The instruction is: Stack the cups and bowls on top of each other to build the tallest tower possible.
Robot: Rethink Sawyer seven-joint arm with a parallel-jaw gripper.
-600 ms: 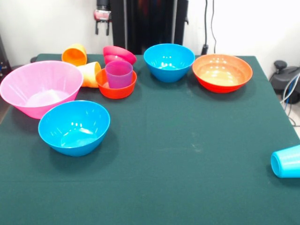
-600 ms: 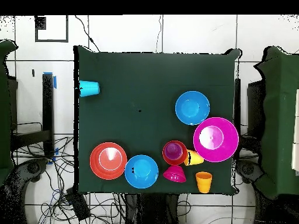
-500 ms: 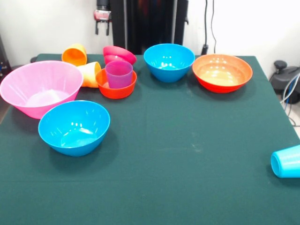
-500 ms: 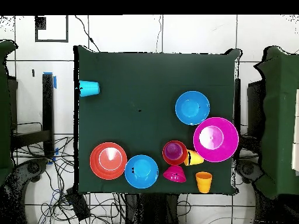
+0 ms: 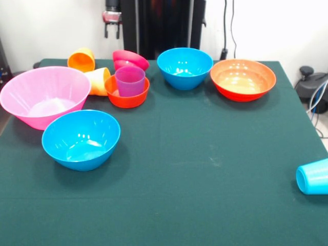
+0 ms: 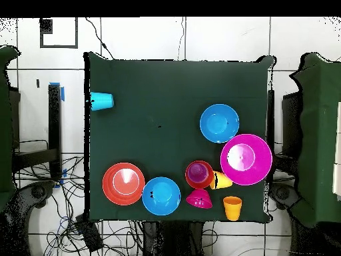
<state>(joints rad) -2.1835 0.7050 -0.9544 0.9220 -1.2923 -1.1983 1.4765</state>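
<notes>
The purple cup (image 5: 129, 80) stands upright inside the small orange bowl (image 5: 126, 100); together they are the only stack. Behind it the small magenta bowl (image 5: 130, 59) is tipped on its side. An orange cup (image 5: 82, 59) and a yellow-orange cup (image 5: 98, 80) lie beside the large pink bowl (image 5: 45, 95). One blue bowl (image 5: 81, 138) sits near the front left, another (image 5: 184, 66) at the back. The wide orange-red bowl (image 5: 243, 78) is at the back right. A light blue cup (image 5: 312, 177) lies alone at the right edge. My gripper (image 5: 111, 32) hangs open beyond the table's far edge, holding nothing.
The green cloth table (image 5: 205, 154) has open room across its middle and front right. Cables and a dark object (image 5: 312, 87) sit off the right side.
</notes>
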